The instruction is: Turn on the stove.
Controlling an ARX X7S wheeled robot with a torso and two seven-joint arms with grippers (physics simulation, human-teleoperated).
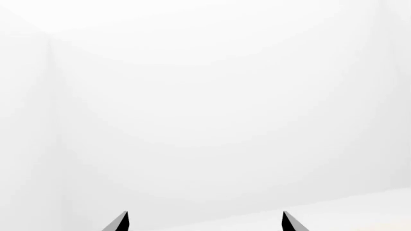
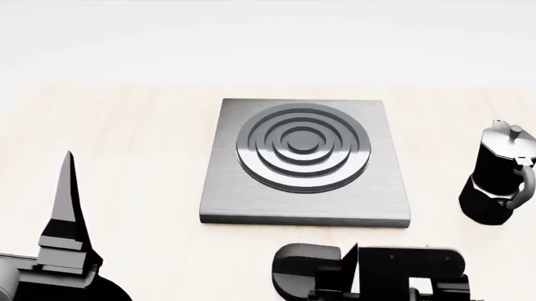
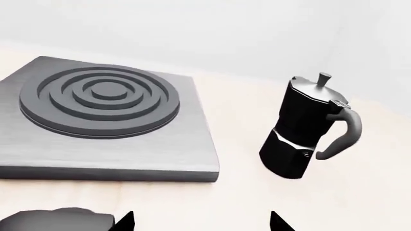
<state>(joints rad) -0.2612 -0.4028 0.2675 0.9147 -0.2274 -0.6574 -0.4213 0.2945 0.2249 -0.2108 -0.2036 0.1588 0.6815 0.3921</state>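
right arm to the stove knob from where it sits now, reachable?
Probably yes. The right end effector is open and sits just short of the stove's near edge, and the dark round knob lies right beside it on the bare table. The moka pot stands off to the side, out of the way.

I see the stove (image 2: pixel 305 195) as brushed grey metal, its burner (image 2: pixel 303 147) darker grey in concentric rings. Right of my right claw (image 3: pixel 200 222), whose tips are black, the pot (image 3: pixel 303 130) is glossy black with a grey handle. The desk (image 2: pixel 125 144) is pale wood-grain.
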